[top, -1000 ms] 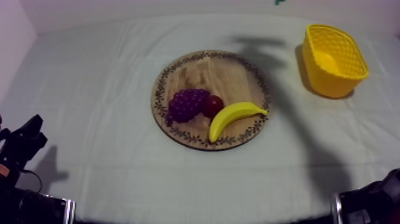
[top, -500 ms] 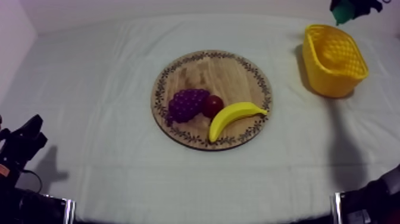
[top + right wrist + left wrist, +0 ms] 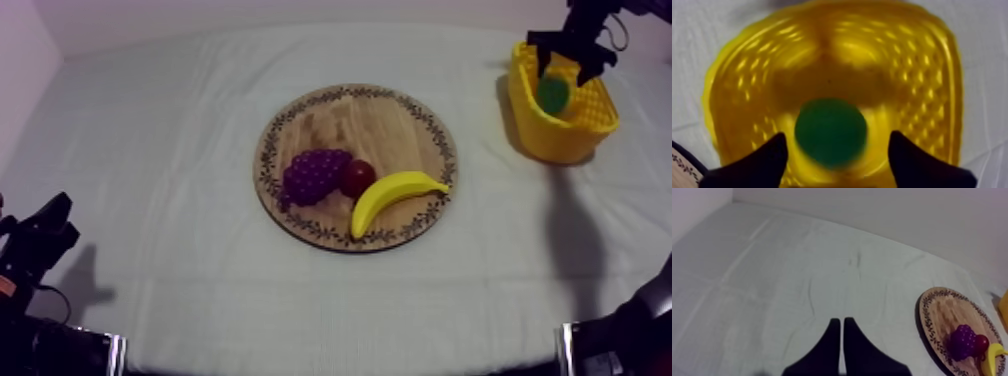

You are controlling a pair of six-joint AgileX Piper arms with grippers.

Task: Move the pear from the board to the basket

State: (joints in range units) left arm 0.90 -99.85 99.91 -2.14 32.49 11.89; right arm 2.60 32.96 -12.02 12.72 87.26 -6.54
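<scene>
Over the yellow plastic lattice basket, at the far right of the table, the right gripper hung with its black fingers spread wide. The green toy pear sat between them, inside the basket's walls, with a clear gap of yellow lattice on either side. The gripper therefore had hold of nothing. Whether the pear lay on the basket floor or was in the air just above it could not be told.

The left gripper rested low at its own side over the grey-white cloth, its fingers pressed together into a narrow wedge, empty. The round wooden board with the patterned rim carried a purple bunch of grapes, a small red fruit and a curved yellow banana, and no pear.

By my judgement the task was all but finished, and the remaining risks were small. If the pear was not yet settled, it could bounce on the hard lattice and roll against a wall, though the sides looked high enough to keep it in. The likelier trouble was the retreat. The open fingers stood close above the rim, and pulling away sideways rather than straight up could catch an edge and drag or tip the light basket.
</scene>
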